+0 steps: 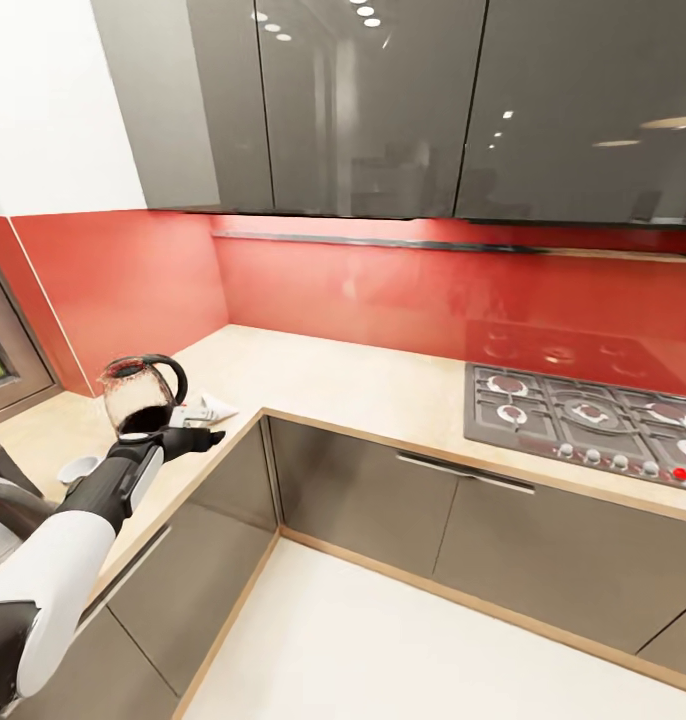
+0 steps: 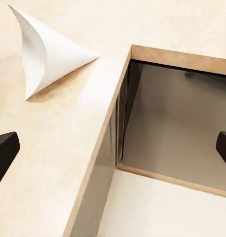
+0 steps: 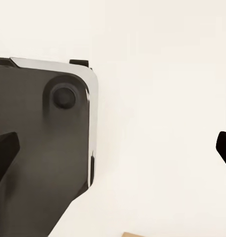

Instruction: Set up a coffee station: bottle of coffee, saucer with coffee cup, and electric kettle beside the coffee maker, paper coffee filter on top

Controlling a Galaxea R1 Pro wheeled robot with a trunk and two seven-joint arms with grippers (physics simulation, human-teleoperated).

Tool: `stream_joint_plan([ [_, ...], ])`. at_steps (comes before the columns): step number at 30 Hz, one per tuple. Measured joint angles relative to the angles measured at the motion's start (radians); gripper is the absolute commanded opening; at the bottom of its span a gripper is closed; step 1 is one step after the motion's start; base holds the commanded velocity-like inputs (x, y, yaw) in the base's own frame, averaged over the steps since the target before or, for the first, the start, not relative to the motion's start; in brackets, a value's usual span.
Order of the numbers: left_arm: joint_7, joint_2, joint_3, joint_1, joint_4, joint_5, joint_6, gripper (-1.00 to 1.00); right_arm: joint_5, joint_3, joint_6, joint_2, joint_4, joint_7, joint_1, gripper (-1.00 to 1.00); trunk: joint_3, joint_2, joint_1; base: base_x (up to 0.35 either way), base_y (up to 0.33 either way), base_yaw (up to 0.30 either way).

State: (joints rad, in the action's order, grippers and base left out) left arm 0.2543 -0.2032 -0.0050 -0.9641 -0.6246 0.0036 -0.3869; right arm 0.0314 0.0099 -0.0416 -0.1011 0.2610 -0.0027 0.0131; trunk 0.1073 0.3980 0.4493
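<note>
Paper coffee filter [image 2: 46,52] lay flat on counter [image 2: 54,163], tip pointing toward the counter's inner corner; left end effector [image 2: 113,148] spread, right end effector [image 3: 113,148] spread.

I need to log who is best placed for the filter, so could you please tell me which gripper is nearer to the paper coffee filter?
Left. The left gripper hovers just beside the paper coffee filter on the countertop; the right gripper hangs over pale floor.

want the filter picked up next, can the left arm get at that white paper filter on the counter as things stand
Probably yes. The paper filter lies flat on the countertop just ahead of the left gripper, whose fingers are spread with nothing between them. Only the glass coffee pot stands close by.
</note>
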Motion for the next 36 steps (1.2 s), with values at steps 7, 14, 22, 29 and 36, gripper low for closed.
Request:
stream_joint_plan([
  [7,-0.001,-0.001,0.001,0.000,0.001,0.001,0.000,1.00,0.001,0.000,0.000,0.000,-0.001,0.000,0.000,1.00,0.000,0.000,0.000,0.189,0.028,0.000],
  [14,-0.001,-0.002,0.001,0.000,0.002,0.001,0.000,1.00,0.000,0.000,0.000,0.000,-0.019,-0.001,0.000,1.00,0.000,0.000,0.000,0.024,0.002,0.000],
  [22,-0.001,-0.001,0.001,0.005,0.002,0.001,0.001,1.00,-0.001,0.000,0.000,-0.001,-0.040,-0.001,0.000,1.00,0.000,0.000,0.000,0.193,0.063,0.000],
  [29,-0.004,-0.001,0.002,0.013,0.005,0.001,0.011,1.00,-0.001,0.000,0.000,-0.001,-0.041,-0.001,0.000,1.00,0.000,0.000,0.000,0.021,0.007,0.000],
  [36,-0.006,-0.001,0.005,0.014,0.054,0.003,0.091,1.00,0.000,0.000,0.000,-0.002,-0.043,-0.001,0.000,1.00,0.000,0.000,0.000,0.127,0.022,0.000],
])
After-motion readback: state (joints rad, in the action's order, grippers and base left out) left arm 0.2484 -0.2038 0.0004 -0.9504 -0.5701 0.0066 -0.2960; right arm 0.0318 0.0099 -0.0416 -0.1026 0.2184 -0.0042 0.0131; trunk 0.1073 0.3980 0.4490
